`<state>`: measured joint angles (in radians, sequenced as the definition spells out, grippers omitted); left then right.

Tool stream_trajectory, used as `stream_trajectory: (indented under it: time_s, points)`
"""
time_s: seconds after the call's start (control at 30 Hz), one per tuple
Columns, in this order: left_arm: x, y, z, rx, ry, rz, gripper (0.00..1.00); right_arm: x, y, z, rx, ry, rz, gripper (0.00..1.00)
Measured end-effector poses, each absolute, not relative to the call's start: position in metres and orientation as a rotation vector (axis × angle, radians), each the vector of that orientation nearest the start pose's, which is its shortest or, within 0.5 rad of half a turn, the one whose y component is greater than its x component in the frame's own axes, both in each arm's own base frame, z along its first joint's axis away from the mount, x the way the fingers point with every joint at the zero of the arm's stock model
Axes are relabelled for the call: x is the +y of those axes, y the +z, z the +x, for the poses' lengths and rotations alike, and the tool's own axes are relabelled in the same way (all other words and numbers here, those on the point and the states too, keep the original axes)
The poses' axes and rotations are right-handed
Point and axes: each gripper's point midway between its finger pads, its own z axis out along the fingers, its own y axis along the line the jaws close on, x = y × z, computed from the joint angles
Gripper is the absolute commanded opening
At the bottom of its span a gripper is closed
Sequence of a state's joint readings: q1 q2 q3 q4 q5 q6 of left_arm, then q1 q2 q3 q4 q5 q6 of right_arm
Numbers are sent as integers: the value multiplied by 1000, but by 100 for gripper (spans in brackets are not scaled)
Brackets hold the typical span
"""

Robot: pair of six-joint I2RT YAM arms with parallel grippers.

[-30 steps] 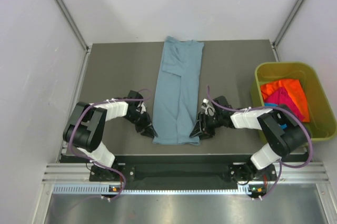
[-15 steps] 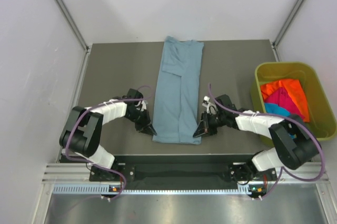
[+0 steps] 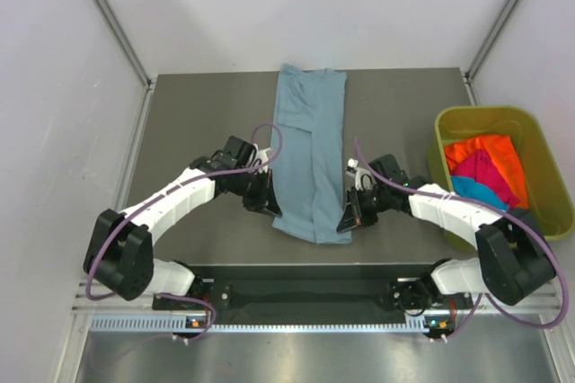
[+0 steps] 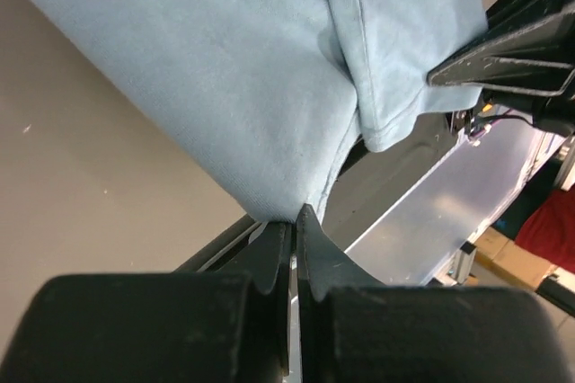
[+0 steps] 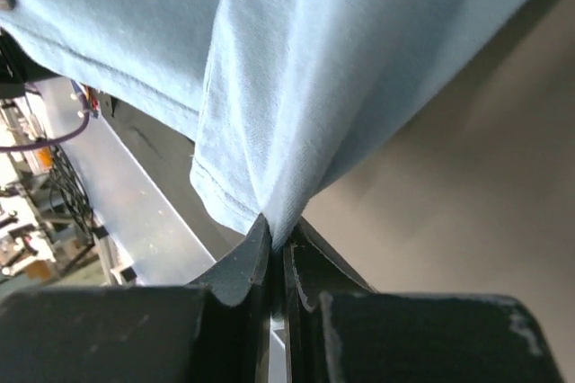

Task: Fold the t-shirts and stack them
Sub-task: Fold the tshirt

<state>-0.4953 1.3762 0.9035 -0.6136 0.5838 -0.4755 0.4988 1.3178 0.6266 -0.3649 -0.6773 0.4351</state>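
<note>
A grey-blue t-shirt (image 3: 310, 154), already folded lengthwise into a narrow strip, lies down the middle of a dark bench (image 3: 198, 122). Its long axis runs straight from the near edge, where the two arms are bolted, to the far edge.

The left claw (image 3: 269, 208) is clenched on the strip's near-left corner. The right claw (image 3: 346, 221) is clenched on the near-right corner. Each wrist camera shows cloth pinched tightly between closed fingers, with the shirt fanning away from them. The two arms are equally placed, one to each corner.

All the rest of the shirt lies beyond the claws, towards the far edge. Folding it in half would probably mean carrying the near end away from the arm bases, along the strip's own length, with both claws moving level. The near end seems to be raised slightly off the bench, though the overhead view does not make this certain.

At the right, well apart from the strip, a yellow-green bin (image 3: 485, 111) holds an orange t-shirt (image 3: 481, 151), a magenta t-shirt (image 3: 490, 173) and a turquoise t-shirt (image 3: 469, 189).
</note>
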Motion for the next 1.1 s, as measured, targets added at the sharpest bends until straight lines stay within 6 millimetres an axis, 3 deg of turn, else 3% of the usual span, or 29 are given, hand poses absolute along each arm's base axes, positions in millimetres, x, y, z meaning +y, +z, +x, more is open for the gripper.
stream_trajectory:
  time_s: [0.2,0.43,0.53,0.63,0.8,0.97,1.1]
  points:
    - [-231,124,197,2744,-1033,317,0,228,90,174,2671,1138,-434,0]
    - [-238,183,254,2515,-969,397,0,234,128,216,2523,1116,-460,0]
    - [-241,195,278,2452,-930,412,0,233,134,239,2503,1097,-432,0]
    - [-243,189,298,2438,-897,409,0,227,133,275,2498,1068,-366,0]
    - [-243,158,336,2481,-848,365,0,213,115,337,2520,1031,-236,0]
    - [-241,125,386,2504,-807,303,0,216,104,392,2505,1016,-213,0]
    - [-229,108,438,2486,-785,224,0,223,98,428,2476,1017,-217,0]
